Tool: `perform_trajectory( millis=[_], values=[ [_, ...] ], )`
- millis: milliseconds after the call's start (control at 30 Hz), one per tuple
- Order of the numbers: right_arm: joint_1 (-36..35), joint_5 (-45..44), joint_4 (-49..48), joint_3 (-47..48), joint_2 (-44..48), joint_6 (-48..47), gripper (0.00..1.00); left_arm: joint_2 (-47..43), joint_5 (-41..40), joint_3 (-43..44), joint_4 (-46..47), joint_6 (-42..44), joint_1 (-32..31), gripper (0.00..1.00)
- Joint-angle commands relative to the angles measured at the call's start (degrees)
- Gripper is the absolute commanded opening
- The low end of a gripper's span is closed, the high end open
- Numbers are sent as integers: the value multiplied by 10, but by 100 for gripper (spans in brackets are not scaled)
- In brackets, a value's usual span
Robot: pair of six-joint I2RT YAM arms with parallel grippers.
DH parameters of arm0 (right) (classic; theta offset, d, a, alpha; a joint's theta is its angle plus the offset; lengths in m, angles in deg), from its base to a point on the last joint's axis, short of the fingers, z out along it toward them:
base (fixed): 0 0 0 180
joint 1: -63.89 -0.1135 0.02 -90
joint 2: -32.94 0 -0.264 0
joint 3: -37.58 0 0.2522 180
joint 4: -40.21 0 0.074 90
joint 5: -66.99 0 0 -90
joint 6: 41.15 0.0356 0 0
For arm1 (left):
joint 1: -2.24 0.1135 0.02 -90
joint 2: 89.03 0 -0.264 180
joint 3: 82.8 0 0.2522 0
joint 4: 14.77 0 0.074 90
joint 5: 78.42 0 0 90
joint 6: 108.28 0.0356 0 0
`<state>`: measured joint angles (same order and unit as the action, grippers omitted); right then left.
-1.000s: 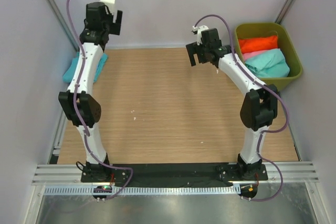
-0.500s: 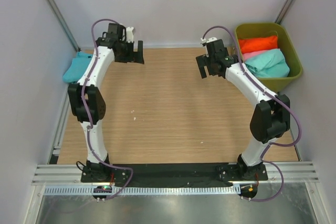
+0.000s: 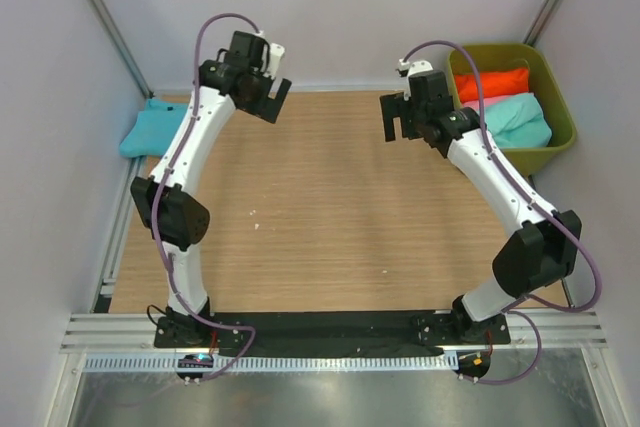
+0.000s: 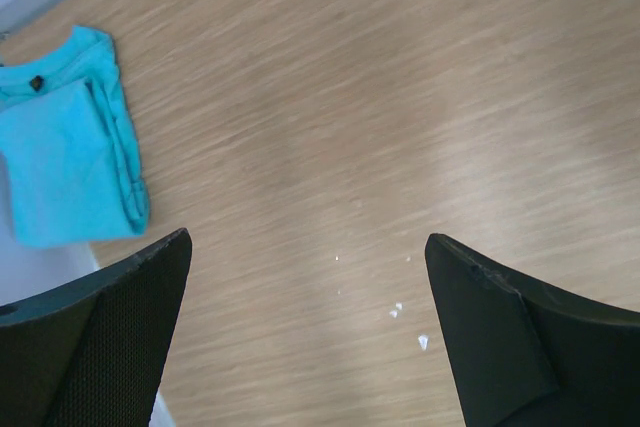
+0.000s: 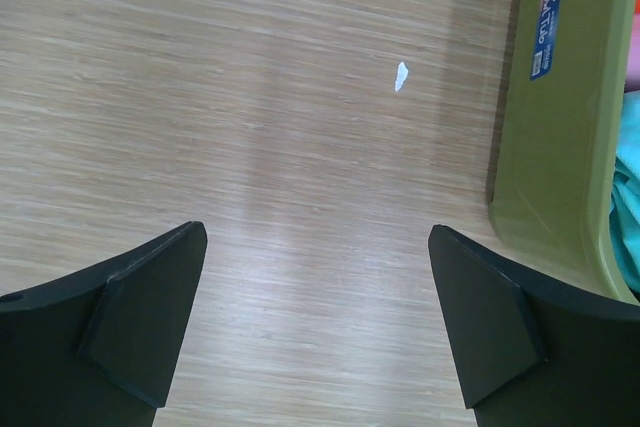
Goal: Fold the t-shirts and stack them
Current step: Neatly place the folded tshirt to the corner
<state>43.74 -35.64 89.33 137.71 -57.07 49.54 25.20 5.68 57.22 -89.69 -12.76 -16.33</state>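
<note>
We see both arms raised above the wooden surface [image 3: 320, 227], well apart from each other and neither touching any cloth. The left pincer [image 3: 268, 97] has its jaws spread wide with nothing between them. Below it we see only bare wood and a few white specks [image 4: 405, 312]. The turquoise-blue t-shirt [image 3: 150, 129] lies folded well off to the left of this pincer, at the left edge of the surface, and its outer side reaches past the wood. In the left wrist view it sits beyond the left finger and clear of it.

The right pincer [image 3: 400, 117] also has its jaws wide apart and is empty. A small white scrap [image 5: 401, 75] lies on the wood ahead of it, between the lines of its two fingers. Just to the right of this pincer stands the olive-green bin [image 3: 562, 107], whose near wall carries a blue label [image 5: 548, 12]. The other three t-shirts lie inside the bin. The orange-red t-shirt [image 3: 492, 83] is at the far end and the mint-green t-shirt [image 3: 512, 119] at the near end. Only a thin strip of the pink t-shirt [image 3: 476, 104] shows between them. We see no shirt on the surface between the two pincers
</note>
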Motion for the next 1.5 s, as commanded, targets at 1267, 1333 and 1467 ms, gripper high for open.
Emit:
perform_trajectory(
  millis=[1267, 1333, 1467],
  values=[
    [-5, -70, 5, 97, -33, -17, 100, -177, -96, -46, 184, -38, -63, 98],
    [-6, -54, 8, 100, -29, -15, 100, -181, -94, -46, 179, -42, -64, 98],
    [-6, -53, 2, 100, -24, -10, 100, -185, -91, -57, 174, -53, -63, 100]
  ],
)
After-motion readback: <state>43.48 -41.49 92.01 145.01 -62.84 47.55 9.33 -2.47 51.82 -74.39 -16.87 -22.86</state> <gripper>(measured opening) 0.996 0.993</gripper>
